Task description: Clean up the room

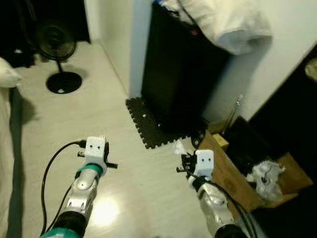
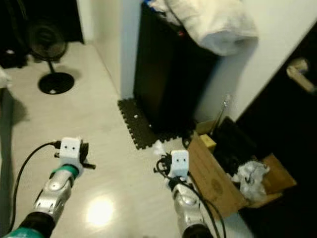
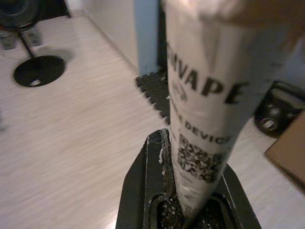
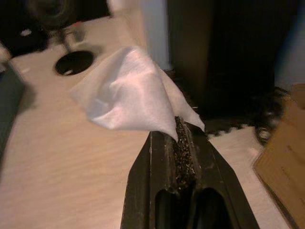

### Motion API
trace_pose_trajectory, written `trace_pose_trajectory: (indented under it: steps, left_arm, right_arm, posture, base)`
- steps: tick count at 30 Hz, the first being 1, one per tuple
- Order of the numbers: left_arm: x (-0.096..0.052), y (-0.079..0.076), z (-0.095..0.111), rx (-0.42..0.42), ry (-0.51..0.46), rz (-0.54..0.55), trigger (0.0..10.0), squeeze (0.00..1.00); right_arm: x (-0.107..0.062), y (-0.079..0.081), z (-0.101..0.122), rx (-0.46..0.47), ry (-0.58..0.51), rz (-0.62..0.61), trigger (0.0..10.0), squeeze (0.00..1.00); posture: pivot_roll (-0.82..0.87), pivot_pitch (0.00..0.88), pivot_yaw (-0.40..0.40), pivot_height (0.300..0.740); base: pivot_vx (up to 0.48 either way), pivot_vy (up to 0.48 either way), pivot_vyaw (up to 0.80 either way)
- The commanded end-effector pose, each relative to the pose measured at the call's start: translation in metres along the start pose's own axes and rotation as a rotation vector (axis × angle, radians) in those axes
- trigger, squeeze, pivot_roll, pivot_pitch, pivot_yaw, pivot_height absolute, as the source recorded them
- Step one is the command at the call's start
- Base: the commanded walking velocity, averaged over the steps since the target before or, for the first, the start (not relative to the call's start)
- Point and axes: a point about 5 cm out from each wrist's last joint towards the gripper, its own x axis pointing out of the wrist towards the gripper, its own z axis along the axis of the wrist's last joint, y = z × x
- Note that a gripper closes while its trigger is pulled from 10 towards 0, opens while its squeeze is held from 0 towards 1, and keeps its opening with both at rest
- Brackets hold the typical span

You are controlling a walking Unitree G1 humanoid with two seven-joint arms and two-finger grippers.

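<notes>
My left gripper (image 3: 190, 162) is shut on a white printed packet (image 3: 205, 86) with black lettering and a QR code, which stands up between the fingers. My right gripper (image 4: 182, 136) is shut on a corner of a white tissue (image 4: 128, 90); the same tissue (image 1: 179, 147) shows just above the right wrist. Both arms are held out low over the pale floor, the left arm (image 1: 84, 188) at the left. The right arm (image 1: 210, 198) is beside an open cardboard box (image 1: 230, 176) holding crumpled white paper (image 1: 266, 178).
A tall black cabinet (image 1: 178, 74) stands ahead with a white cloth (image 1: 223, 20) on top and a black foam mat (image 1: 148, 124) at its foot. A black pedestal fan (image 1: 60, 49) stands far left. A dark door with a handle (image 2: 299, 74) is at the right.
</notes>
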Motion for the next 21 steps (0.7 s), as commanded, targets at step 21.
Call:
trace_pose_trajectory:
  steps: [21]
  left_arm:
    - [0.012, -0.025, 0.033, -0.036, -0.08, -0.073, 10.0, 0.0]
  right_arm:
    - [-0.008, -0.037, 0.004, 0.158, -0.018, -0.241, 10.0, 0.0]
  posture:
    - [0.06, 0.0, 0.01, 0.74]
  base:
    - [0.0, 0.0, -0.77]
